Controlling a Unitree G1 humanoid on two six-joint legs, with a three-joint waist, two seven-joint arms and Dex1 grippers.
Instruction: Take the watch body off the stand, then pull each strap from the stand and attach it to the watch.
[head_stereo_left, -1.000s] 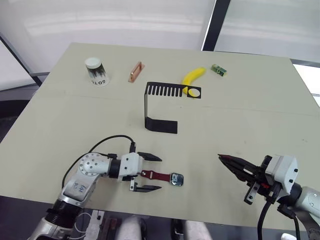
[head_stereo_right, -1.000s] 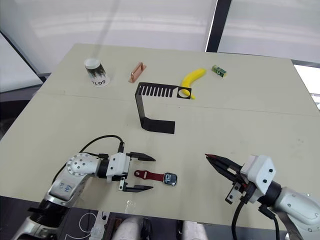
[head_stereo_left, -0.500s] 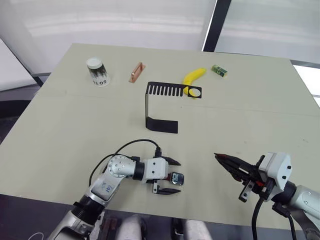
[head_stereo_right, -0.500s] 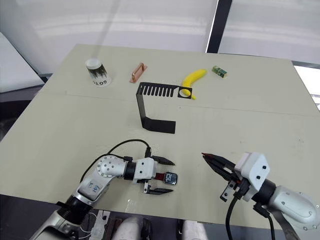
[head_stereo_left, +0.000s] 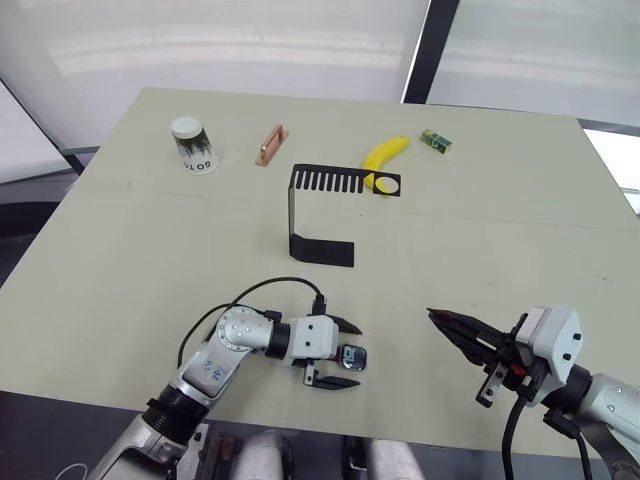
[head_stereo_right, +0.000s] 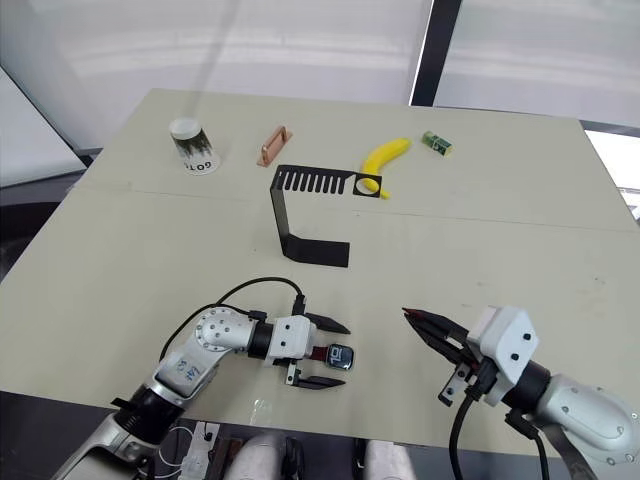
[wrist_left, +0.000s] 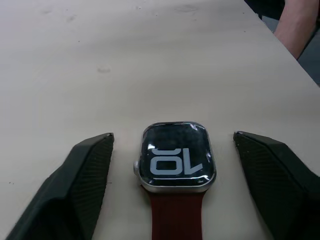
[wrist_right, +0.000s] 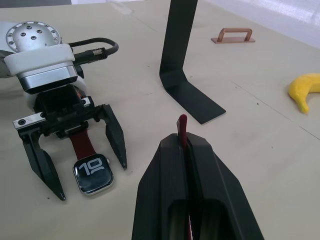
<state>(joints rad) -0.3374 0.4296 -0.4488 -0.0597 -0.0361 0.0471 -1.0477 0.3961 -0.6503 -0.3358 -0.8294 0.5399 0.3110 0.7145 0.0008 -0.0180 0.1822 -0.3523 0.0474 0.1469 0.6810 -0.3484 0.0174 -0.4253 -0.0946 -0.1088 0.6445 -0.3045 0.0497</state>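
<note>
Beige tabletop before pale window blinds; both grippers low at the near edge.

Left gripper, at about 7 o'clock on the table, has its fingers spread wide and flat on the surface, straddling the watch body without touching it. Watch lies face up, showing "10", with one dark red strap fitted and running back between the fingers toward the wrist. Right gripper, at about 5 o'clock, is closed on the second strap; only its thin red end sticks out past the fingertips, pointing toward the watch. Stand sits upright near table centre, well apart from both grippers. Beyond it: banana at 12 o'clock just behind the top arm, copper handle at 11, cup at 10, small green block at 1.
</note>
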